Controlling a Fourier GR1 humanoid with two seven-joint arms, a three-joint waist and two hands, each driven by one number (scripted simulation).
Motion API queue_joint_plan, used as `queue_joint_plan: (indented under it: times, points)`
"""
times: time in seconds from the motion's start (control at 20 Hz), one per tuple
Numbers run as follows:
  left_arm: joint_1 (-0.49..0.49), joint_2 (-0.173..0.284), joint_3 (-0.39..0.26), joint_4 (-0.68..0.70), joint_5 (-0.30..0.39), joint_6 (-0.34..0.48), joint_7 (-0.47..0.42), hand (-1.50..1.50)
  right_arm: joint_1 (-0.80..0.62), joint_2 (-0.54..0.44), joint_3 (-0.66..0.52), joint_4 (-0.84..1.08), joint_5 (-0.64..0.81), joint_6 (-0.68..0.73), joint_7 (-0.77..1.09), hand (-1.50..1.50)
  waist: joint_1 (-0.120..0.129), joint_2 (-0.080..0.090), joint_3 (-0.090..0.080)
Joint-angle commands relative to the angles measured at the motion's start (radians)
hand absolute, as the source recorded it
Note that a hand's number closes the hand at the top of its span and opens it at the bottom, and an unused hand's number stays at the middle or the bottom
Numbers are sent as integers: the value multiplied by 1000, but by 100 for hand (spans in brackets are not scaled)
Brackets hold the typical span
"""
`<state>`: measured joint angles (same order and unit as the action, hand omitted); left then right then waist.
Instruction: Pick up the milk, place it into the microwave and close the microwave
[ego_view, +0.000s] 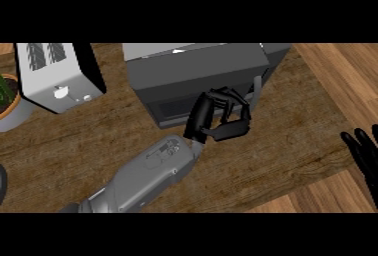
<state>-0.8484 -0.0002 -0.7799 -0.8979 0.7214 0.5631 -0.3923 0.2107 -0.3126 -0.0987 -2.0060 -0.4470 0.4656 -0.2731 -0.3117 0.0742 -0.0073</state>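
Observation:
The dark grey microwave (196, 70) stands at the back middle of the wooden counter, and its door looks closed. The milk shows nowhere in this view. My left hand (218, 117) is right at the microwave's front, just left of the vertical door handle (255, 92). Its fingers are curled and I see nothing held in them. Whether they touch the door I cannot tell. My right hand (362, 150) rests open at the right edge, fingers up.
A silver toaster (55, 75) stands at the back left. A potted plant (7, 102) sits at the left edge, and a dark object (2, 185) peeks in lower down. The counter's edge (325, 165) runs diagonally at the right.

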Motion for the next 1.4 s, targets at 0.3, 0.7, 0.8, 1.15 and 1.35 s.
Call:
queue_joint_plan:
  times: [0.3, 0.7, 0.8, 1.15, 1.35]
  points:
    - [-90, 0, 45, 120, 93, -15, -78, 150, -34, -36, -7, -59, -57, 5, 50, -150, -42, 12, 1]
    - [-101, 0, 38, 142, 141, -34, -143, 150, -64, -55, -21, -51, -99, 2, 75, -150, -45, 25, 4]
    - [-118, 0, 46, 146, 155, -31, -149, 150, -65, -62, -16, -61, -107, 4, 87, -150, -47, 21, 4]
    - [-114, 0, 32, 177, 179, -27, -193, 150, -68, -80, -43, -80, -144, -7, 108, -150, -62, 18, 5]
    - [-117, 0, 30, 182, 199, -38, -215, 150, -80, -96, -54, -78, -162, -10, 126, -150, -58, 23, 4]
